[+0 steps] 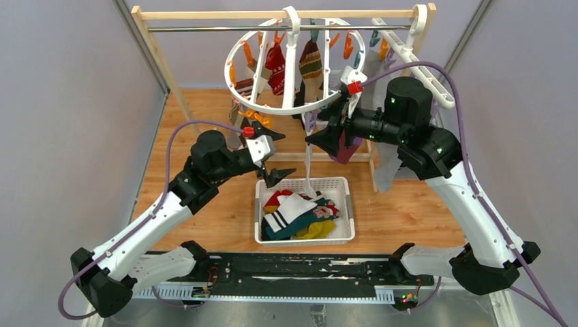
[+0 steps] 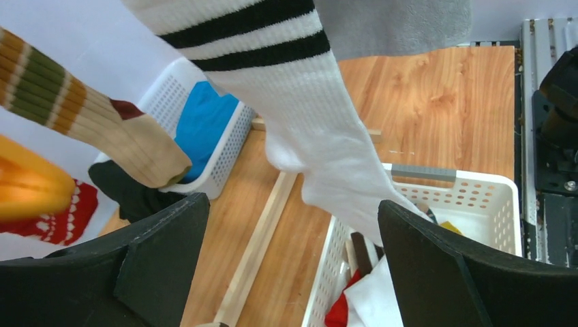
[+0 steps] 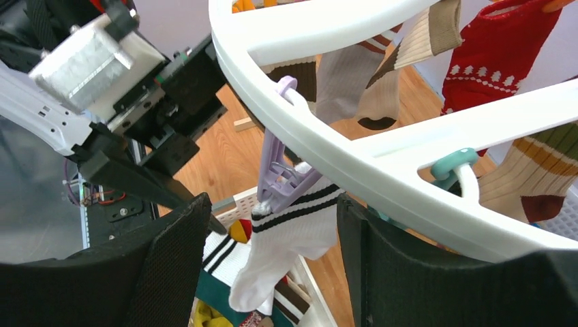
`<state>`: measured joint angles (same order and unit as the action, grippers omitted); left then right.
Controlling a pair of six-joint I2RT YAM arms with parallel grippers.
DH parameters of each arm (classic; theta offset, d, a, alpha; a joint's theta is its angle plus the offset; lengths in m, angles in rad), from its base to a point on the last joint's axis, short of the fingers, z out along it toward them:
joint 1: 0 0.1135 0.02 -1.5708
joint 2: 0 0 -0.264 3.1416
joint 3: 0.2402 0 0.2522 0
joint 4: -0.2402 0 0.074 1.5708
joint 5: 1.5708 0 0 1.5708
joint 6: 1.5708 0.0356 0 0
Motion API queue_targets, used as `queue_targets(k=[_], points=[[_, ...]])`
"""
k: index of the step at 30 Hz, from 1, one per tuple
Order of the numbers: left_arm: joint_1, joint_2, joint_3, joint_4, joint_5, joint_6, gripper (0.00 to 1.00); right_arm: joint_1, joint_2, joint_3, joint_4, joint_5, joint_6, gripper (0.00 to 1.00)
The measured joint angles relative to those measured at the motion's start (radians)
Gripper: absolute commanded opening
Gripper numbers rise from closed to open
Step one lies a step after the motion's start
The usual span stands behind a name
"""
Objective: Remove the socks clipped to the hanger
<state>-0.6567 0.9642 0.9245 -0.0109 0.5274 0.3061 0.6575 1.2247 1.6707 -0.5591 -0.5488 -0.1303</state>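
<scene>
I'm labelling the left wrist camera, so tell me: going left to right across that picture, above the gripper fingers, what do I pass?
Brown-and-green striped sock → far white basket with blue fabric inside → white sock with black stripes → near white basket.

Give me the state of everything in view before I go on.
white striped sock: clipped, hanging
purple clip: shut on that sock
right gripper: open, astride the clip
left gripper: open, empty
hanger: hung up, partly loaded
red sock: clipped
basket: holding loose socks
</scene>
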Motion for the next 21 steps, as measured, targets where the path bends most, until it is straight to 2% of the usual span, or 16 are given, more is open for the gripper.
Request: queue_targets(k=[12,21], points=[[-0.130,0.077,0.040,0.019,-0.212,-0.093,0.98,-0.002,0.088,0.029,0.023,0.016,0.121,0.61],[-0.173,0.140,0.053,0.076,-0.479,-0.096,0.75,-0.002,0.108,0.073,0.015,0.022,0.135,0.60]])
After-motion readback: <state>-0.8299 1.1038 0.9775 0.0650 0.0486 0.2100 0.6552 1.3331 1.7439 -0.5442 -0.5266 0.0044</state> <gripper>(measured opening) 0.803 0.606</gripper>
